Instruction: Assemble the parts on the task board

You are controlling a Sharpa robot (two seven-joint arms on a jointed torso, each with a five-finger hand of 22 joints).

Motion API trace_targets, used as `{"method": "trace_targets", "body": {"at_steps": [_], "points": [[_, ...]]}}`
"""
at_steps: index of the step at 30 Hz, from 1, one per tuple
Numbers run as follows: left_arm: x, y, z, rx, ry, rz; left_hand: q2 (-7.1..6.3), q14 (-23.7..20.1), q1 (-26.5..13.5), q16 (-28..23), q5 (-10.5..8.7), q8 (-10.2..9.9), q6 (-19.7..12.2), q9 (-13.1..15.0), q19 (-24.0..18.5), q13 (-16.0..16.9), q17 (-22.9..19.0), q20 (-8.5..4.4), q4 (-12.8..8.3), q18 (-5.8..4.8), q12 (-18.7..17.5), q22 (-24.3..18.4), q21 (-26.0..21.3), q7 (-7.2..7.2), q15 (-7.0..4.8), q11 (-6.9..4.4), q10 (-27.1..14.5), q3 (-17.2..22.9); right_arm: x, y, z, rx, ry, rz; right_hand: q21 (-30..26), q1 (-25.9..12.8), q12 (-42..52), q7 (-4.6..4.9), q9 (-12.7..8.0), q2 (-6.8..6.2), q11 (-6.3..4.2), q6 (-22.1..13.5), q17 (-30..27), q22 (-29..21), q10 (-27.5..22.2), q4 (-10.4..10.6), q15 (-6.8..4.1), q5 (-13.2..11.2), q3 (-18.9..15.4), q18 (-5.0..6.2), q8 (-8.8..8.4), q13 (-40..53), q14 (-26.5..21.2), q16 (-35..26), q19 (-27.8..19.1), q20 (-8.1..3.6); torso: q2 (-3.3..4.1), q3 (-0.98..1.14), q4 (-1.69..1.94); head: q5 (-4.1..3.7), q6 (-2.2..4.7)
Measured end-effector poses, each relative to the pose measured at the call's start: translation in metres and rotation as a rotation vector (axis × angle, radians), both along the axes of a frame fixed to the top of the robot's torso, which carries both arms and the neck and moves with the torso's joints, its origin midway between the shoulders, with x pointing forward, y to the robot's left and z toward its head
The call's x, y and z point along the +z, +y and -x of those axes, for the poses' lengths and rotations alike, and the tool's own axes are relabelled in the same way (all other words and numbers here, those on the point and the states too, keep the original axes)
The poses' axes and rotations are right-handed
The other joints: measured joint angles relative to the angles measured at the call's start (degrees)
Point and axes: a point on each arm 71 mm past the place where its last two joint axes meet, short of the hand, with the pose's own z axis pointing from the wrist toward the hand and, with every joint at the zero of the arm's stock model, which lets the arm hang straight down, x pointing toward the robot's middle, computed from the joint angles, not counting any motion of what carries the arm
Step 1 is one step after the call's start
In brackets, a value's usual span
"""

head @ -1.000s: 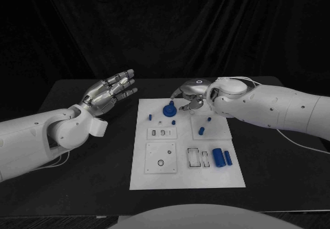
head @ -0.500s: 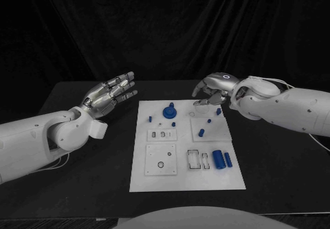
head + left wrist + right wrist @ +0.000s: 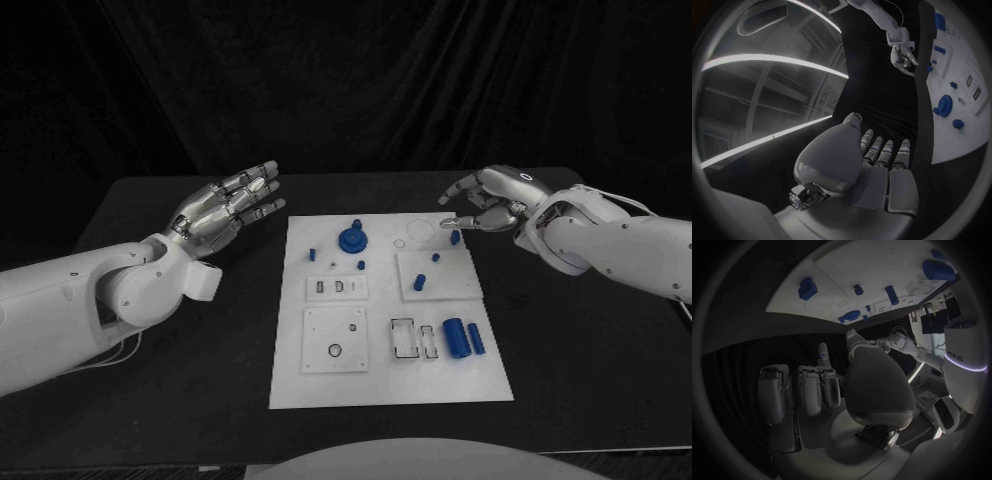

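The white task board (image 3: pixel 389 385) lies in the middle of the black table. At its back stands a round blue part (image 3: pixel 352 238) with a peg above it; small blue pegs (image 3: pixel 420 282) are scattered around it. Two blue cylinders (image 3: pixel 456 335) lie side by side near the right edge. My right hand (image 3: pixel 488 200) hovers off the board's back right corner, fingers loosely bent, holding nothing. My left hand (image 3: pixel 231 205) is raised left of the board, fingers spread and empty. The left wrist view shows the left hand (image 3: pixel 873 170), the board (image 3: pixel 967 135) and the round part (image 3: pixel 943 106).
Two small white plates with slots and holes (image 3: pixel 336 338) sit on the board's left half, and rectangular slots (image 3: pixel 414 335) lie beside the cylinders. Bare black table (image 3: pixel 159 370) surrounds the board on both sides and in front.
My right hand has drawn back from above the round blue part, moving right and off the board's back corner. The left hand has stayed nearly still.
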Motion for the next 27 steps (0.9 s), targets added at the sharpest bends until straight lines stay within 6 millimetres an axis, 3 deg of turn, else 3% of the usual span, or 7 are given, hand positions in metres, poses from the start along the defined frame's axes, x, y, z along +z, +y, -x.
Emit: {"method": "trace_targets", "body": {"at_steps": [8,12,17,20,27], "points": [[-0.005,0.002,0.002,0.001,0.011,0.0,0.0,0.0,0.0,0.0,0.0,0.0,0.0,0.0,0.0,0.0,0.0,0.0,0.0,0.0,0.0,0.0,0.0,0.0,0.0,0.0,0.0,0.0,-0.017,-0.015,0.002,-0.029,0.018,-0.056,0.0,3.9,0.0,0.37,0.2,1.28,0.0,-3.4,0.0,0.0,0.0,-0.1,0.0,4.3,0.9,0.0,0.07,0.0,0.0,0.0,0.0,0.0,-0.03,0.03,-0.07,-0.16,0.47],[-0.006,0.003,0.002,0.0,0.013,0.001,0.0,0.0,0.0,0.0,0.0,0.0,0.0,0.0,0.0,0.0,0.0,0.0,-0.2,0.0,0.0,0.0,0.0,0.0,0.0,0.0,0.0,0.2,-0.023,-0.018,0.004,-0.03,0.027,-0.068,0.0,4.8,0.0,0.58,0.5,1.43,0.0,-4.0,0.0,0.0,0.0,-0.2,0.0,6.0,1.0,0.01,1.12,0.0,0.0,0.0,0.0,0.0,-0.09,0.08,-0.14,-0.21,0.49],[-0.006,0.003,0.003,-0.002,0.015,0.001,0.0,0.0,0.0,0.0,0.0,0.0,0.0,0.0,0.0,0.0,0.0,0.0,-0.2,0.0,0.0,0.0,0.0,0.0,0.0,0.0,0.0,0.2,-0.031,-0.021,0.007,-0.027,0.042,-0.079,0.0,5.1,0.0,0.79,0.9,1.73,0.0,-5.5,0.0,0.0,0.0,-0.2,0.0,13.3,1.6,0.01,2.78,0.0,0.0,0.0,0.0,0.0,-0.19,0.25,-0.18,-0.23,0.41],[-0.007,0.003,0.003,-0.003,0.015,0.002,0.0,0.0,0.0,0.0,0.0,0.0,0.0,0.0,0.0,0.0,0.0,0.0,-0.2,0.0,0.0,0.0,0.0,0.0,0.0,0.0,0.0,0.2,-0.034,-0.022,0.009,-0.022,0.05,-0.083,0.0,5.1,0.0,0.72,0.9,1.73,0.0,-6.0,0.0,0.0,0.0,-0.2,0.0,14.7,1.6,0.01,2.84,0.0,0.0,0.0,0.0,0.0,-0.24,0.32,-0.21,-0.1,0.32],[-0.007,0.004,0.003,-0.001,0.017,0.001,0.0,0.0,0.0,0.0,0.0,0.0,0.0,0.0,0.0,0.0,0.0,0.0,-0.2,-0.01,0.0,0.0,0.0,0.0,0.0,0.0,0.0,0.2,-0.039,-0.023,0.01,-0.011,0.075,-0.087,0.0,5.1,0.0,0.99,0.9,1.73,0.01,-6.7,0.0,0.0,0.0,-0.2,0.0,14.8,1.6,0.01,3.13,0.0,0.0,0.0,0.0,0.0,-0.23,0.27,-0.21,-0.32,0.44]]}}
